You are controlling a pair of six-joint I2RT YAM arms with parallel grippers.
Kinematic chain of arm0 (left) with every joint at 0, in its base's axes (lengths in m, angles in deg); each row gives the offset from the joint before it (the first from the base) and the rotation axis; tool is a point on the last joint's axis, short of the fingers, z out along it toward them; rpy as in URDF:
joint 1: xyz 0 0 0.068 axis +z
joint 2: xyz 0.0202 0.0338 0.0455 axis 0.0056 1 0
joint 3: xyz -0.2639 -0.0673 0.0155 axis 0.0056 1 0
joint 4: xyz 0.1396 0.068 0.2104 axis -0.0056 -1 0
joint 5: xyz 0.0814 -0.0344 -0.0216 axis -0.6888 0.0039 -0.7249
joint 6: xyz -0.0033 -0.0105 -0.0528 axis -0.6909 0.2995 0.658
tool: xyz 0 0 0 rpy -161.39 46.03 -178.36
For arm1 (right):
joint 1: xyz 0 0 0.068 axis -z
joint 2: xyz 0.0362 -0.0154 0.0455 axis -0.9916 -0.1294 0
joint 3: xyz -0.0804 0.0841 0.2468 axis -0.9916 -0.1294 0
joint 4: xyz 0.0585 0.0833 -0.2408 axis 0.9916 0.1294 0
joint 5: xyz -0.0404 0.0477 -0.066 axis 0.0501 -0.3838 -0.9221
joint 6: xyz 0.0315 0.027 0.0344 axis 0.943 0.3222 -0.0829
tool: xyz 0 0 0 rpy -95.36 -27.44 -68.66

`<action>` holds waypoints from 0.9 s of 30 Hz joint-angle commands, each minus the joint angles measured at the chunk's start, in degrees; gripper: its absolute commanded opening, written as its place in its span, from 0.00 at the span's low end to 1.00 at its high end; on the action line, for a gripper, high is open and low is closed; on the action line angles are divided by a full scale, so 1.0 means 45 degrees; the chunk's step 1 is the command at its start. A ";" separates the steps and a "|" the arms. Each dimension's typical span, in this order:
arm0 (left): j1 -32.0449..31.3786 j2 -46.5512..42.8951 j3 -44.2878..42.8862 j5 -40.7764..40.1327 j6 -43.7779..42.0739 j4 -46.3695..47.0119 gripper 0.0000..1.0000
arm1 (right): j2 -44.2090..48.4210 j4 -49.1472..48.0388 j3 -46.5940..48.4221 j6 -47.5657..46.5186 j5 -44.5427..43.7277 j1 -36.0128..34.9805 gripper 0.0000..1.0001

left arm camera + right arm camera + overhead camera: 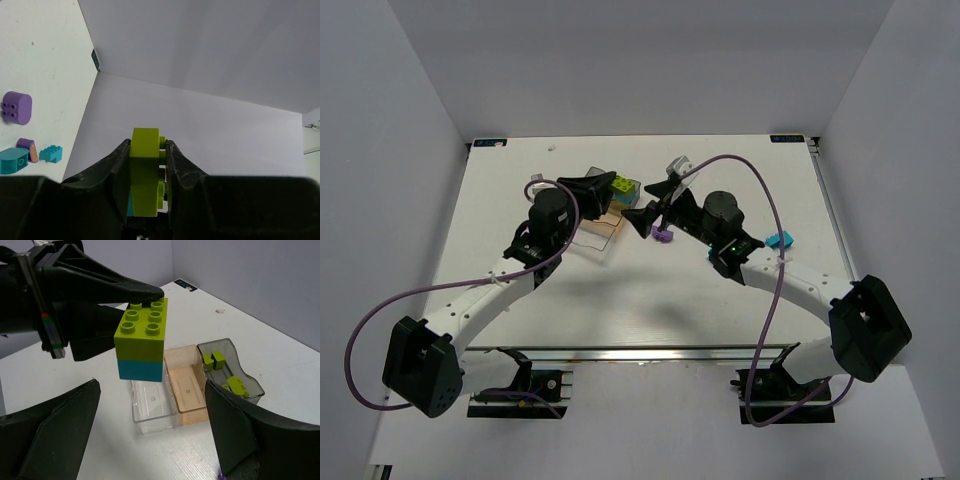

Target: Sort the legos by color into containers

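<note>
- The lime brick (142,330) sits stud-side up, pressed onto a cyan brick (141,371) beneath it. The pair hangs in the air as one stack, above and just in front of the trays.
- The left gripper (148,150) is clamped on the lime brick, one finger on each side face. The cyan brick appears to hang by its studs alone.
- Below stand the clear tray (150,422), the orange tray (192,417) and the grey tray (250,387), touching in a row toward the far edge of the table (500,190). The grey tray holds lime pieces (215,360); the other two show none.
- The right gripper (151,385) faces the stack with its fingers spread wide, gripping nothing.
- A purple brick (663,235) and a loose cyan brick (778,241) lie on the table, unsorted.
- Risk: releasing the stack unsplit puts two colours into one tray.
- Risk: a pull on the cyan brick may twist the lime brick out of the clamp. Either brick could then fall outside the trays.
- Risk: the arms work close together, so a misjudged approach may knock the fingers together or shove the light trays.
</note>
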State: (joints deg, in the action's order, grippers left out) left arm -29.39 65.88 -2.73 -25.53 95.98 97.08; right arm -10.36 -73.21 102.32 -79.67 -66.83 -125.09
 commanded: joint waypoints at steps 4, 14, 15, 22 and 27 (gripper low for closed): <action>-0.0311 -0.0155 0.0272 -0.0569 0.0561 0.0806 0.00 | -0.0584 -0.0949 0.1014 0.0609 -0.0214 -0.0082 0.89; -0.0330 -0.0214 0.0721 -0.0608 0.0874 0.1118 0.00 | -0.1092 -0.1437 0.1405 0.0609 -0.0391 -0.0101 0.83; -0.0330 -0.0195 0.0741 -0.0608 0.0893 0.1157 0.00 | -0.1111 -0.1457 0.1385 0.0609 -0.0409 -0.0082 0.82; -0.0330 0.0020 0.0702 -0.0510 0.1030 0.1489 0.00 | -0.1249 -0.1555 0.1385 0.0628 0.0078 -0.0101 0.64; -0.0330 0.0176 0.0624 -0.0452 0.1088 0.1646 0.00 | -0.1268 -0.1457 0.1288 0.0590 0.0020 -0.0082 0.73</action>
State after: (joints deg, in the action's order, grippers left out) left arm -30.57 66.69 0.68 -27.28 100.22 102.43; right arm -15.97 -76.42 106.19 -77.09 -66.78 -125.09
